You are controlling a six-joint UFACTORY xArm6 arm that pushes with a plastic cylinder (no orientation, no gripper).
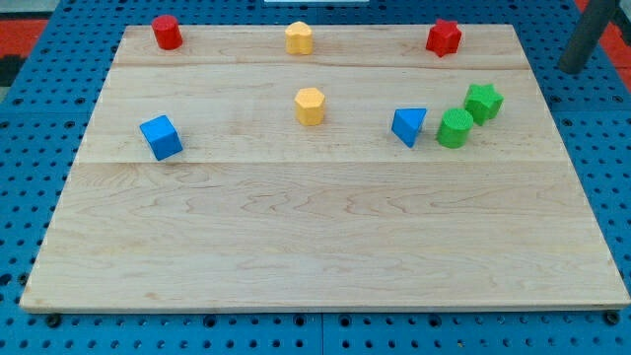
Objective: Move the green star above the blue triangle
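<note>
The green star (484,102) lies at the board's right, just up and right of a green round block (455,128) and close to it. The blue triangle (408,125) lies just left of the green round block, so the star is to its upper right. My dark rod enters at the view's top right corner, and my tip (571,67) is off the board's right edge, up and right of the green star, touching no block.
A red cylinder (167,32), a yellow block (299,37) and a red star (444,37) line the wooden board's (315,237) top edge. A yellow hexagon (310,106) sits mid-board and a blue cube (161,136) at the left.
</note>
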